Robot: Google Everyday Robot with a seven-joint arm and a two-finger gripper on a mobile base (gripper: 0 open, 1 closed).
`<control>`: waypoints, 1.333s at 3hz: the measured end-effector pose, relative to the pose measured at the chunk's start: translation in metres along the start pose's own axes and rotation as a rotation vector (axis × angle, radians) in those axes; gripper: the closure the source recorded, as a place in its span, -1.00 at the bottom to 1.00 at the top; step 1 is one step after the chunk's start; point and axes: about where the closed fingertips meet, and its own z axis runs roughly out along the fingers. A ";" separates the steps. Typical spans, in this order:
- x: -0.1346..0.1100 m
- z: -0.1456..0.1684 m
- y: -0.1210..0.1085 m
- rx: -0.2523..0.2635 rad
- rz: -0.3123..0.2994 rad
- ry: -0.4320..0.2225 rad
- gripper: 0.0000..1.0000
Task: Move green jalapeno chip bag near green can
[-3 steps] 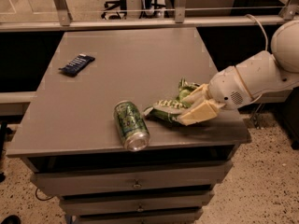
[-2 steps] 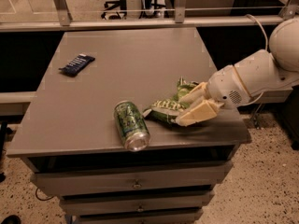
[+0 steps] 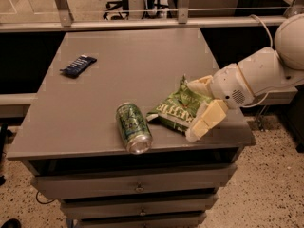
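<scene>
The green jalapeno chip bag (image 3: 178, 109) lies on the grey table (image 3: 118, 70) near its front right edge, its left end a short gap from the green can (image 3: 132, 127). The can lies on its side with its silver top toward the front edge. My gripper (image 3: 191, 111) reaches in from the right, just right of the can. Its cream fingers (image 3: 207, 120) stand spread on either side of the bag's right end, open, one behind the bag and one in front of it.
A small dark blue bar wrapper (image 3: 78, 65) lies at the table's back left. Drawers (image 3: 137, 188) sit under the tabletop. A metal railing (image 3: 142, 11) runs behind the table. My white arm (image 3: 256, 75) hangs over the right edge.
The fingers have spread apart from the bag. The bag has settled lower on the table beside the can. The can and the wrapper have not moved.
</scene>
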 end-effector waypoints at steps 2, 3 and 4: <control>-0.036 -0.057 -0.030 0.187 -0.124 0.002 -1.00; -0.055 -0.104 -0.049 0.292 -0.209 -0.030 -1.00; -0.063 -0.111 -0.051 0.308 -0.228 -0.038 -1.00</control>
